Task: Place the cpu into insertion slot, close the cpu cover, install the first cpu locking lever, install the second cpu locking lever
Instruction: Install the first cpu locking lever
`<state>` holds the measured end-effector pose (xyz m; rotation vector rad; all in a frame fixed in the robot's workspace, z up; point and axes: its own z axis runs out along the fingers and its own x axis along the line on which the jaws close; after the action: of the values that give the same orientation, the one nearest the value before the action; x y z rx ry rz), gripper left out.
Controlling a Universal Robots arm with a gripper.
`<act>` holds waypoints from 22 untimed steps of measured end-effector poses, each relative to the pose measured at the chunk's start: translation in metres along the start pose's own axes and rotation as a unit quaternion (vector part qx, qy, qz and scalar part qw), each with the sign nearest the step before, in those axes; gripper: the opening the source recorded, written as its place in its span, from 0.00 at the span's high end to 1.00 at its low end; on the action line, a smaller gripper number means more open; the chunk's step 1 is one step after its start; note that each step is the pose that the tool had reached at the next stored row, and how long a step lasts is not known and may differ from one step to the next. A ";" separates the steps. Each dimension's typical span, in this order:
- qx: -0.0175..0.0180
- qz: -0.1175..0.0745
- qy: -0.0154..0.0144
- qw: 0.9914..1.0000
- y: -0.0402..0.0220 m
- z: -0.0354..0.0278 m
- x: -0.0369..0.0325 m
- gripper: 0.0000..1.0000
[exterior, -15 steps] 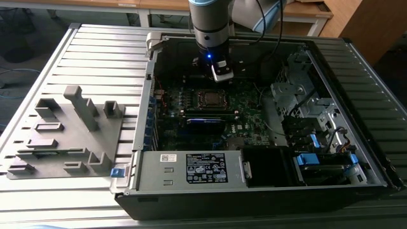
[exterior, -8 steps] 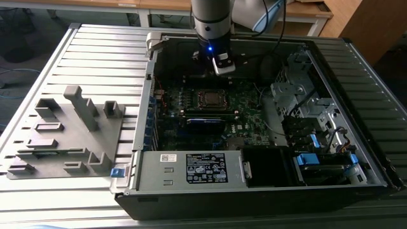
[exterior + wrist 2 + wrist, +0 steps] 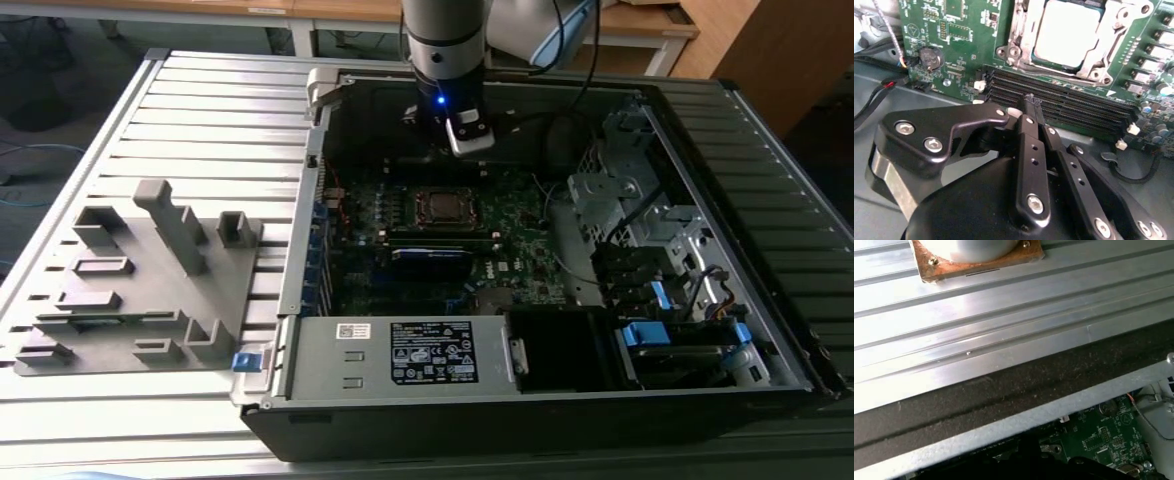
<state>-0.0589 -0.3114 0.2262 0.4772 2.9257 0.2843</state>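
Observation:
The cpu [image 3: 1066, 32] shows its dull silver face inside the insertion slot [image 3: 443, 205] on the green board. The cpu cover [image 3: 1114, 35], a silver metal frame, lies flat around the chip's face. A thin lever rod [image 3: 1054, 70] runs along the cover's edge nearest the memory slots; I cannot tell whether it is latched. My gripper [image 3: 1030, 102] hangs above the long black memory slots [image 3: 1064, 107], a little away from the socket, with its black fingers [image 3: 1029, 150] pressed together and nothing between them. In the exterior view the gripper [image 3: 467, 148] sits inside the case, just behind the socket.
The open computer case [image 3: 747, 110] lies on a slatted aluminium table [image 3: 200, 110]. A grey fixture block [image 3: 134, 280] stands at the exterior view's left. A labelled power supply [image 3: 427, 350] fills the case front, drive bays [image 3: 667, 250] the exterior view's right. Loose cables [image 3: 884, 85] and a coin battery [image 3: 930, 57] flank the board.

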 end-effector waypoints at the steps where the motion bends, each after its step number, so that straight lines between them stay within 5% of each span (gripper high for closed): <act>1: 0.003 0.000 0.003 1.000 0.0000 0.0003 -0.0001 0.89; 5: 0.017 0.002 0.021 1.000 -0.0002 0.0016 -0.0004 0.89; 11: 0.033 0.006 0.059 0.998 -0.0004 0.0034 -0.0004 0.89; 18: 0.034 0.006 0.061 0.998 -0.0005 0.0034 -0.0004 0.89; 22: 0.032 -0.018 0.065 0.997 -0.0006 0.0038 -0.0004 0.89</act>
<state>-0.0580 -0.3115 0.2225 0.4312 3.0745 0.2254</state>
